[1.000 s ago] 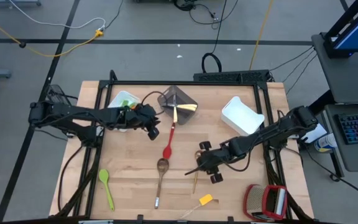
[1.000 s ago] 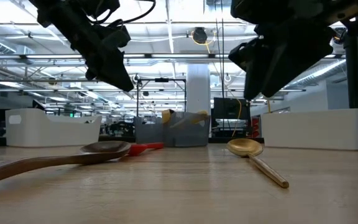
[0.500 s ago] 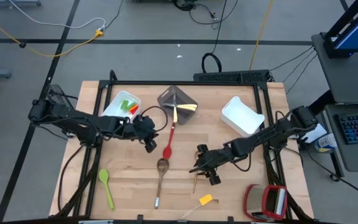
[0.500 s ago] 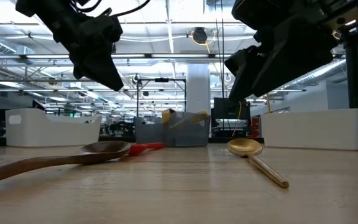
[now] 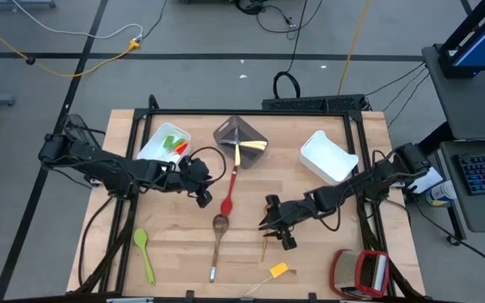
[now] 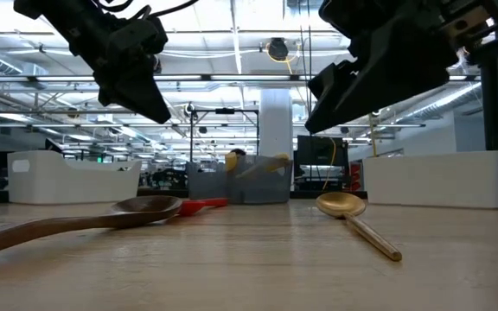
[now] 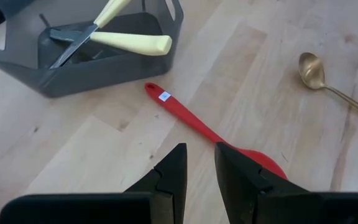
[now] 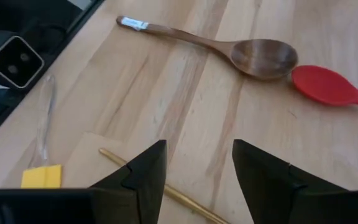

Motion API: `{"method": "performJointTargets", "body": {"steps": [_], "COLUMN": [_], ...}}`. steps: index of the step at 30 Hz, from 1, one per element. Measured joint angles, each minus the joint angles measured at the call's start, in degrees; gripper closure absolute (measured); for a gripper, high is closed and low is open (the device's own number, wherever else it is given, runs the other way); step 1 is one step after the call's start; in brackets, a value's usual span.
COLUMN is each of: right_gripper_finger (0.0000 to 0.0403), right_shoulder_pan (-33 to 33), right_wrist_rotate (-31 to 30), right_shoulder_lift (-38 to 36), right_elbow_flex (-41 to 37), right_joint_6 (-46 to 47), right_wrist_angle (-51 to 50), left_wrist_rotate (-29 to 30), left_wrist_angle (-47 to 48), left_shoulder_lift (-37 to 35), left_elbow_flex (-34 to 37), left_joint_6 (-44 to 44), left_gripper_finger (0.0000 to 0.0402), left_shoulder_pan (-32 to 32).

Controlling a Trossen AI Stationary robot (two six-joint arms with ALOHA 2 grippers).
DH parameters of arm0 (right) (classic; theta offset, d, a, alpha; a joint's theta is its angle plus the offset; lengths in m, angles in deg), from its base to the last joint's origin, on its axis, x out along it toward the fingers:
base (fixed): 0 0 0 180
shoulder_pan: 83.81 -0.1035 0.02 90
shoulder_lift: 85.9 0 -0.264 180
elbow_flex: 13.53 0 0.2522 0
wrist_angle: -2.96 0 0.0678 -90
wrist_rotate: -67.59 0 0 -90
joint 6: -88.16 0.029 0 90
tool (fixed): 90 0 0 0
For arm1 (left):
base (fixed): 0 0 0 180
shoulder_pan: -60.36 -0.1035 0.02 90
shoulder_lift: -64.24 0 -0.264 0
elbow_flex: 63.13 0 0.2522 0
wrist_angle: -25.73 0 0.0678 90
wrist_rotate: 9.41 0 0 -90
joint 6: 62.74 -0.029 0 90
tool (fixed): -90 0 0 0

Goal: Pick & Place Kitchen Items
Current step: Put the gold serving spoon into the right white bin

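Observation:
My left gripper (image 5: 202, 197) hangs open above the table, just left of the red spoon (image 5: 228, 190); in its wrist view the fingers (image 7: 174, 174) stand over the red spoon's handle (image 7: 194, 119) without touching it. My right gripper (image 5: 268, 225) is open above the gold spoon (image 5: 265, 244), whose handle (image 8: 180, 194) shows between the fingers. The brown wooden spoon (image 5: 217, 238), a green spoon (image 5: 144, 253) and a small yellow piece (image 5: 279, 269) lie flat on the table. A pale-handled knife (image 7: 126, 41) rests in the grey bin (image 5: 241, 139).
A white bin (image 5: 165, 143) at the far left holds green and red pieces. Another white bin (image 5: 327, 156) stands at the far right. A bulky red-and-silver object (image 5: 360, 273) sits at the near right corner. Bare wood lies between the spoons.
My left gripper has swung away from the left white bin toward the table's near edge, coming beside the red spoon; the bin now shows uncovered. My right gripper has tipped from pointing steeply down to a flatter slant over the gold spoon.

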Motion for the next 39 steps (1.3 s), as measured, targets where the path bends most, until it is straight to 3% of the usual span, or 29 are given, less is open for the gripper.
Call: {"method": "performJointTargets", "body": {"steps": [16,27,33,39], "right_gripper_finger": [0.0227,0.0227,0.0227,0.0227], "right_shoulder_pan": [0.41,0.41,0.54,1.0], "right_wrist_rotate": [1.52,1.56,9.24,8.52], "right_shoulder_lift": [4.71,4.94,4.95,5.06], "right_elbow_flex": [-0.09,0.0,0.0,0.0], "right_joint_6": [-0.57,-6.7,-6.72,-13.54], "right_wrist_angle": [5.15,6.64,5.6,-0.27], "left_wrist_rotate": [0.06,1.88,1.9,1.92], "left_wrist_angle": [0.66,0.55,0.5,0.44], "left_shoulder_lift": [0.0,0.0,0.0,0.0], "left_elbow_flex": [0.02,0.02,0.02,0.02], "left_joint_6": [1.73,2.43,3.01,3.07], "left_gripper_finger": [0.0316,0.0316,0.0316,0.0316], "left_shoulder_pan": [0.95,4.57,5.33,5.64]}}
